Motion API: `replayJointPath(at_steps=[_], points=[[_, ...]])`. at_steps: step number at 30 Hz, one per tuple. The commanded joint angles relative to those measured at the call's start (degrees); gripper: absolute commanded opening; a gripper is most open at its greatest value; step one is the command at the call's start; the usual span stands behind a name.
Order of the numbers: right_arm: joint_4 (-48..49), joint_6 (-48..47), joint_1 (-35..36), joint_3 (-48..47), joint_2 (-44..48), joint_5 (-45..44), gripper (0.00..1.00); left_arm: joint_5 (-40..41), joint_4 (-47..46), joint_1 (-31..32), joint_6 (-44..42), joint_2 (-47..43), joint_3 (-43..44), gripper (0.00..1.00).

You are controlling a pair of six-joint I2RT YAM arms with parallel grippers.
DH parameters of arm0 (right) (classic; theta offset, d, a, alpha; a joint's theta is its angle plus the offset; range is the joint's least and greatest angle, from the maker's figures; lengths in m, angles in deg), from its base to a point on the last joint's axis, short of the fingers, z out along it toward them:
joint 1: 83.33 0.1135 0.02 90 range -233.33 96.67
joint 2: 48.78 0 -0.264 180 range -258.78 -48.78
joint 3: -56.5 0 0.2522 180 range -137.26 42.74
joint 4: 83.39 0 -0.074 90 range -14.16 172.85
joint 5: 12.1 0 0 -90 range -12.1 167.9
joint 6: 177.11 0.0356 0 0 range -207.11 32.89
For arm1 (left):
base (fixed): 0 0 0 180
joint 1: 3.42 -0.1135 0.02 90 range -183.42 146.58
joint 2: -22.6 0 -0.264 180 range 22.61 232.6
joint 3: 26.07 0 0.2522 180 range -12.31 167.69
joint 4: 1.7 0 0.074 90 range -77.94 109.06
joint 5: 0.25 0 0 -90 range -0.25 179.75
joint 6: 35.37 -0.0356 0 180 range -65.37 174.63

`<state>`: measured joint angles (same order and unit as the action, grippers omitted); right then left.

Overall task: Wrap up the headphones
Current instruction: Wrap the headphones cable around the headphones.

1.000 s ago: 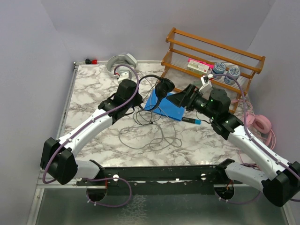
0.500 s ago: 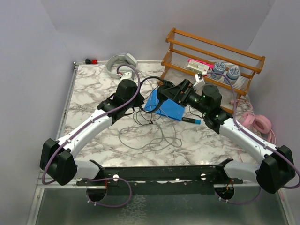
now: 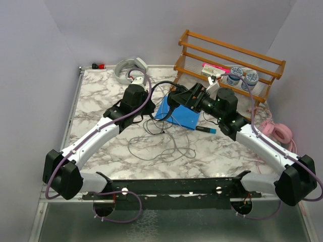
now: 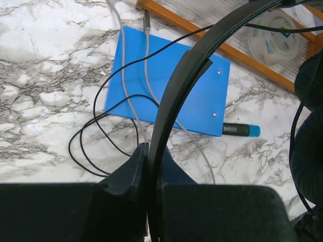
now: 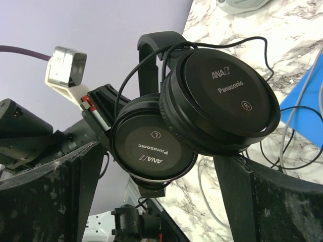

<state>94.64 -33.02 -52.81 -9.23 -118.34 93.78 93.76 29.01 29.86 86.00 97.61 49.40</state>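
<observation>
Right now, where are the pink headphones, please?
In the top view, the pink headphones lie at the table's right edge, beside the right arm, near the wooden rack.

This looks like a robot test cell in a lab. Plain lilac-grey walls [image 3: 30, 75] box in a marble-patterned tabletop [image 3: 101, 91]. Two white-and-black arms [image 3: 96, 138] are bolted to a black rail [image 3: 171, 189] well in front of the right gripper [image 3: 180, 97], and a wooden rack [image 3: 227, 55] holding small items stands just beyond it.
</observation>
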Motion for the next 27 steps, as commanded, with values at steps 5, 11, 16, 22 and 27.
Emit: replayJointPath(at_steps=[5,11,16,22,27], points=[[2.58,-1.54,-0.20,-3.42,-3.30,4.35,1.00,-7.62,0.86,1.18,-4.61,0.22,0.58,0.00],[4.20,-0.07,-0.20,-2.47,-3.73,5.92,1.00,1.67,2.16,1.18,-0.10,2.34,2.41,0.00],[8.72,4.13,-0.20,1.04,-2.27,3.54,0.87,2.52,-0.98,1.18,2.27,2.78,1.11,0.00],[6.19,2.07,-0.20,0.84,-1.30,4.02,0.98,1.93,-0.84,0.90,4.98,4.36,1.81,0.00],[0.35,-4.06,-0.20,1.77,2.80,0.46,1.00,-6.25,1.11,-4.55,9.36,6.22,3.33,0.00]])
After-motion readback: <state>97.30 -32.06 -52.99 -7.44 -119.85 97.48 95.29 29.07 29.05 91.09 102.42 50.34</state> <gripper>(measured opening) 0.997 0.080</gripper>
